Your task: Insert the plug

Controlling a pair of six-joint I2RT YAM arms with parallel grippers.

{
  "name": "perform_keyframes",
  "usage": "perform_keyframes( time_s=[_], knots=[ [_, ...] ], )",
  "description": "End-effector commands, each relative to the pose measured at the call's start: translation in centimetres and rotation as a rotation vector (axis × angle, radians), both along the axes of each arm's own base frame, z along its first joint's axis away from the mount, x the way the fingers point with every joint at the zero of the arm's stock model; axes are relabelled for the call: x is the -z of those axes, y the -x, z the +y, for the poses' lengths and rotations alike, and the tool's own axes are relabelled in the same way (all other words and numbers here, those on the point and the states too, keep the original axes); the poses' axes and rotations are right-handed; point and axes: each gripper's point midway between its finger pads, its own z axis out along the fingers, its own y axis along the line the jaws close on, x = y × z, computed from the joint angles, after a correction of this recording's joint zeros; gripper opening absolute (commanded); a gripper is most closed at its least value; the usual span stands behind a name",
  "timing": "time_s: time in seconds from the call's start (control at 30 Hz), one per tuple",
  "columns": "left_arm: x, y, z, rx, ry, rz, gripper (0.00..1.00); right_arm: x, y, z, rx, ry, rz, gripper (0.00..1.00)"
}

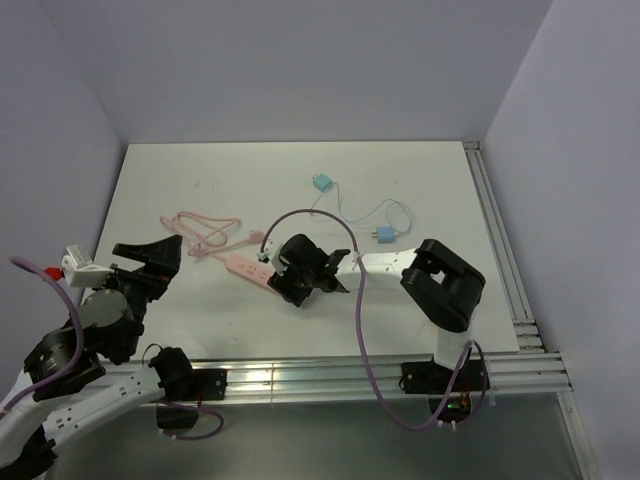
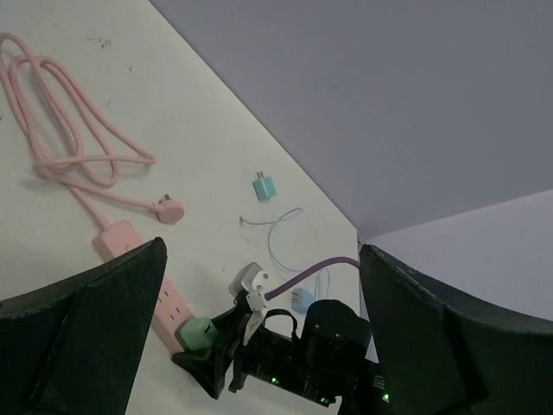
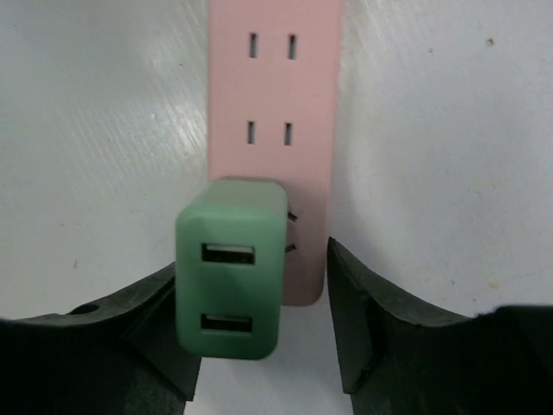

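Observation:
A green two-port USB plug (image 3: 232, 268) stands on the near end of the pink power strip (image 3: 272, 95). It leans a little, and two slanted slots of the strip's last socket show beside it. My right gripper (image 3: 252, 259) is open around the plug. The left finger (image 3: 130, 337) lies close against it and the right finger (image 3: 371, 328) stands apart. In the top view the right gripper (image 1: 300, 285) hides the plug over the strip (image 1: 245, 269). The plug also shows in the left wrist view (image 2: 200, 333). My left gripper (image 1: 150, 262) is open and empty at the table's left edge.
The strip's pink cord (image 1: 200, 232) lies coiled to the left. A teal adapter (image 1: 320, 183) and a blue plug (image 1: 384, 235) with a thin cable lie behind the right arm. Metal rails (image 1: 500, 250) run along the right and near edges.

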Motion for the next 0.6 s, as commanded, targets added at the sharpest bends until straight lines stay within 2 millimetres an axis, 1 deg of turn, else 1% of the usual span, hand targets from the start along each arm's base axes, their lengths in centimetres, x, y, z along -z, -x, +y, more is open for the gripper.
perform_keyframes(
  time_s=[0.0,0.03,0.07,0.1,0.13,0.17,0.23,0.27,0.3,0.33,0.37,0.4,0.43,0.47,0.5,0.53,0.57],
  knots=[
    [-0.2,-0.8,-1.4,0.023,-0.039,0.000,0.99,0.0,-1.3,-3.4,0.122,0.057,-0.033,0.62],
    [-0.1,-0.9,-1.5,0.024,-0.050,0.003,0.99,-0.7,-1.6,-3.1,0.145,0.016,-0.050,0.68],
    [0.0,-1.1,-1.9,0.026,-0.057,0.004,0.99,-2.4,-1.8,-2.8,0.194,-0.043,-0.058,0.71],
    [0.0,-1.2,-2.1,0.030,-0.066,0.006,0.99,-2.8,-1.7,-3.3,0.222,-0.060,-0.063,0.72],
    [0.1,-1.3,-2.2,0.029,-0.068,0.009,0.99,-3.8,-2.1,-3.5,0.268,-0.094,-0.074,0.76],
    [0.4,-1.4,-2.4,0.027,-0.075,0.019,0.99,-5.9,-2.2,-3.4,0.301,-0.158,-0.079,0.77],
    [0.5,-1.6,-2.7,0.035,-0.089,0.024,0.99,-7.4,-2.6,-4.5,0.357,-0.190,-0.095,0.81],
    [0.6,-1.7,-3.0,0.038,-0.097,0.026,1.00,-9.4,-2.6,-4.8,0.387,-0.237,-0.104,0.81],
    [0.6,-1.8,-3.2,0.043,-0.097,0.024,1.00,-10.2,-2.8,-5.3,0.413,-0.253,-0.105,0.81],
    [0.6,-1.8,-3.3,0.044,-0.103,0.024,0.99,-11.6,-2.9,-6.2,0.455,-0.269,-0.117,0.82],
    [0.6,-2.0,-3.5,0.048,-0.112,0.028,1.00,-12.4,-3.2,-6.8,0.522,-0.301,-0.096,0.82],
    [0.6,-2.1,-3.7,0.048,-0.118,0.030,1.00,-13.1,-3.8,-7.7,0.589,-0.315,-0.099,0.82],
    [0.7,-2.2,-3.9,0.055,-0.131,0.036,0.99,-13.5,-4.9,-10.4,0.714,-0.295,-0.122,0.86],
    [0.8,-2.3,-4.2,0.057,-0.141,0.042,1.00,-13.9,-5.5,-11.8,0.842,-0.317,-0.100,0.90],
    [0.9,-2.4,-4.4,0.058,-0.148,0.048,0.99,-14.0,-6.1,-13.3,0.932,-0.310,-0.097,0.91],
    [1.0,-2.5,-4.5,0.059,-0.155,0.054,0.99,-13.2,-6.3,-16.3,1.036,-0.243,-0.079,0.94],
    [1.1,-2.7,-4.9,0.063,-0.170,0.065,0.99,-13.1,-6.7,-18.0,1.136,-0.235,-0.081,0.94]
  ],
)
